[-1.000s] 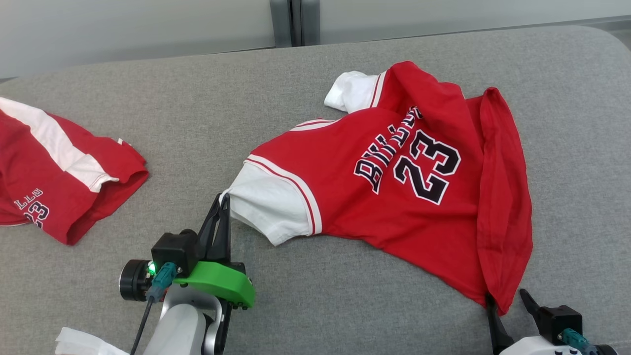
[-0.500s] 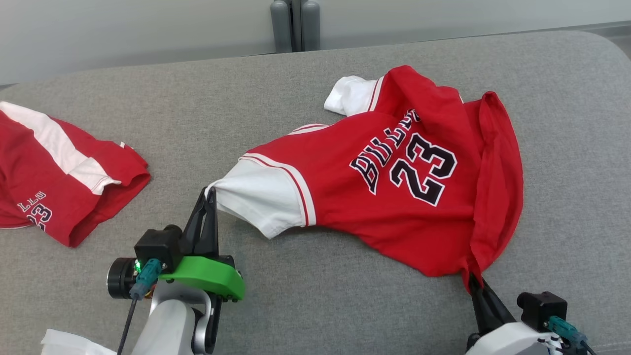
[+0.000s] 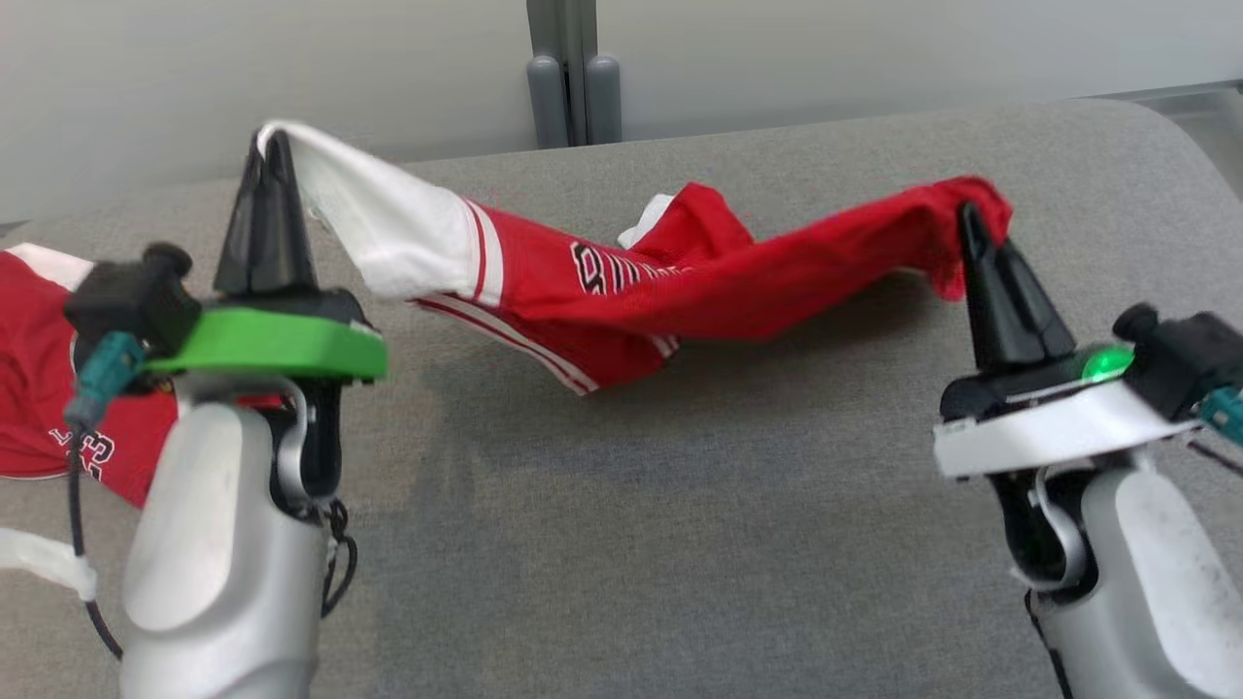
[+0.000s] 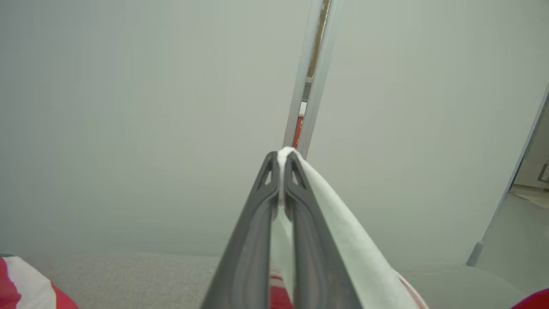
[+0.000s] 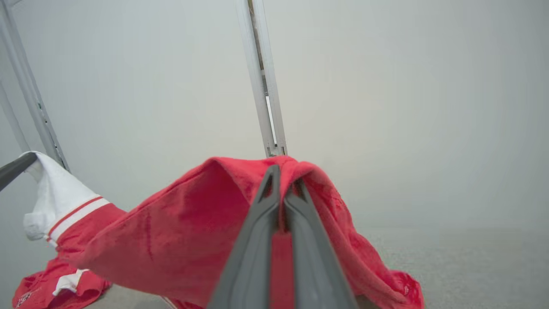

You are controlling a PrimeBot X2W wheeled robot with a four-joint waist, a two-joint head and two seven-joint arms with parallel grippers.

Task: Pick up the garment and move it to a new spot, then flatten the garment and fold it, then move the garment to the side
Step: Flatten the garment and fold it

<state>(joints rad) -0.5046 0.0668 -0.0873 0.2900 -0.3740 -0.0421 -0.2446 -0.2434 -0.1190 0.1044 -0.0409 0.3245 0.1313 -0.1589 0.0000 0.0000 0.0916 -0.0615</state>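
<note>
The garment is a red jersey with white sleeves and dark lettering. It hangs stretched between my two grippers above the grey cushioned surface, sagging in the middle. My left gripper is shut on the white sleeve's tip, seen close up in the left wrist view with the sleeve draping to the right. My right gripper is shut on the red hem corner; in the right wrist view the red cloth folds over its fingertips.
A second red and white garment lies at the surface's left edge, behind my left arm. A scrap of white cloth sits at the lower left. A pale wall with grey posts runs behind the surface.
My right gripper has shut on the hem corner. Both arms have risen, lifting the jersey off the surface and pulling it out between them. The head view has also shifted.
</note>
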